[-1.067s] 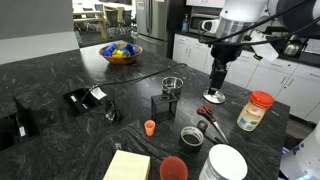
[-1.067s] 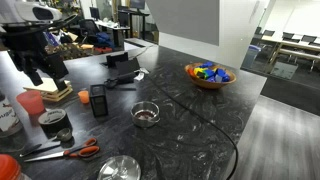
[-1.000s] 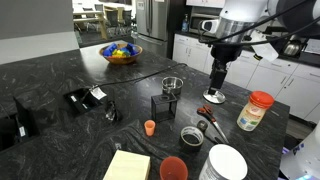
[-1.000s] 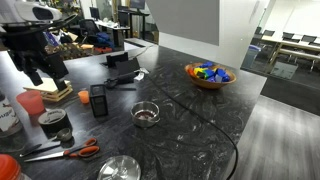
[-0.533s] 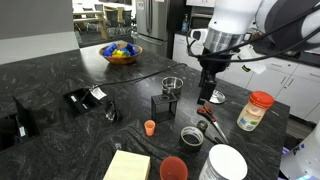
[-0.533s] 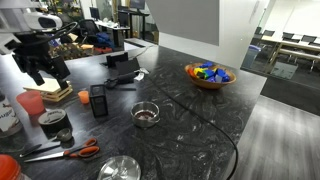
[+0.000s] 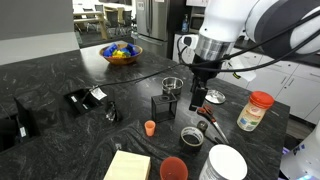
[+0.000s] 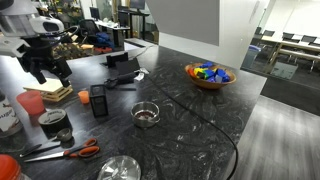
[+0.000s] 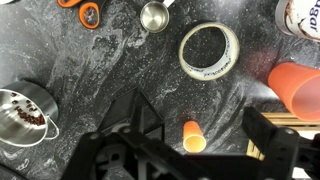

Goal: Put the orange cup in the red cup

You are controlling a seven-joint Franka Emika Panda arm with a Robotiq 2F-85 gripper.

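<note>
Claw (image 7: 197, 99) hanging above a dark marbled counter (image 7: 50, 75), fingers (image 9: 268, 140) spread wide and holding nothing. In the wrist view the orange cup (image 9: 192, 136) stands upright on the counter below the claw (image 9: 181, 138), between the two fingers but not touched by them. The red cup (image 9: 298, 86) stands off to one side of the claw, near the orange cup but clear of it, mouth up. In both exterior views the claw (image 8: 40, 75) is well above the orange cup (image 7: 150, 127) (image 8: 84, 96) and red cup (image 7: 173, 168) (image 8: 33, 101). A tape roll (image 9: 209, 50) lies beyond the orange cup. A metal bowl (image 9: 25, 108) sits on the claw's other side.
</note>
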